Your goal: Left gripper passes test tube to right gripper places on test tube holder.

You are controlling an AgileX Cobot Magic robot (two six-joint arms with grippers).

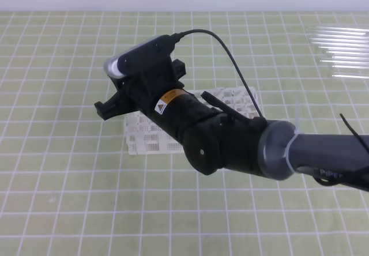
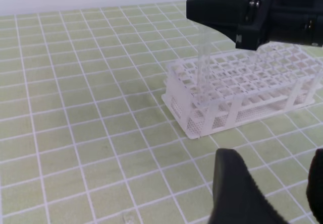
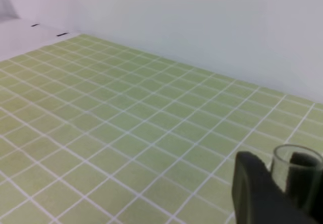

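Note:
My right gripper point(image 1: 108, 109) reaches in from the right and hovers over the left end of the white test tube holder point(image 1: 149, 139). It is shut on the test tube point(image 2: 204, 57), a clear glass tube that stands upright. The tube's lower end sits in a hole at the near left corner of the test tube holder point(image 2: 228, 114). In the right wrist view the test tube's open rim point(image 3: 297, 159) shows between the black fingers point(image 3: 255, 186). My left gripper point(image 2: 275, 183) is open and holds nothing, low in front of the holder. It does not show in the exterior high view.
A batch of clear tubes point(image 1: 343, 51) lies side by side at the back right of the green gridded mat point(image 1: 63, 181). The right arm point(image 1: 277, 149) and its cable span the right half above the mat. A white wall bounds the far edge.

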